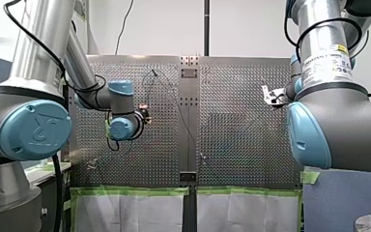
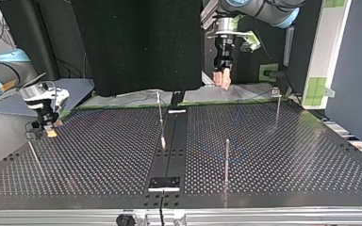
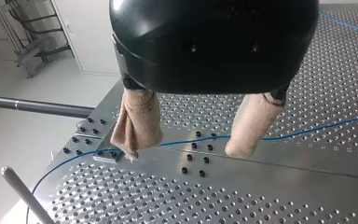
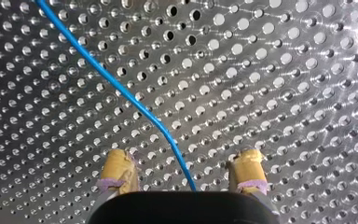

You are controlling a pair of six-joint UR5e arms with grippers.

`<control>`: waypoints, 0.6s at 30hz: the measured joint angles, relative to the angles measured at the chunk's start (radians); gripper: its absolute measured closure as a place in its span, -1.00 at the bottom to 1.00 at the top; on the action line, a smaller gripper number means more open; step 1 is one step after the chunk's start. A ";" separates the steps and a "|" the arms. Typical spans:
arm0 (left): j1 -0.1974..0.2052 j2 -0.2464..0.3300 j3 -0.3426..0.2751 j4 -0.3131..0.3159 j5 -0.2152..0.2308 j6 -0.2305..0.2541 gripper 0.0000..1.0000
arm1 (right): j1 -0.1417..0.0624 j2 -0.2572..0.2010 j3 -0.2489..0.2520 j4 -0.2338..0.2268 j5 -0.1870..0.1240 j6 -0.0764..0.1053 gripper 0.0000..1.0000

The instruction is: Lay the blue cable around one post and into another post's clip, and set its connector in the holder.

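Lying between my right fingers (image 4: 116,170): blue cable (image 4: 135,105)

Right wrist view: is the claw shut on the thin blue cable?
No, the thin blue cable passes freely between the claw's yellow pads, which stand apart.

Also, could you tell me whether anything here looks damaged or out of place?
Nothing is spilled or misplaced. The blue cable lies loose on the perforated table, running between my right jaws, which stand open. One oddity: the beige pads on my left jaws look wrinkled and frayed at their tips.
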 joint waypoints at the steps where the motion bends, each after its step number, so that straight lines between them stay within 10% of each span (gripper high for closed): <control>1: 0.000 0.000 0.000 0.000 0.000 0.000 -1.00 | 0.001 -0.001 0.000 0.003 0.001 -0.003 -1.00; 18: 0.007 0.000 0.000 0.000 0.003 -0.002 -1.00 | 0.004 -0.047 0.057 -0.001 0.013 -0.016 -1.00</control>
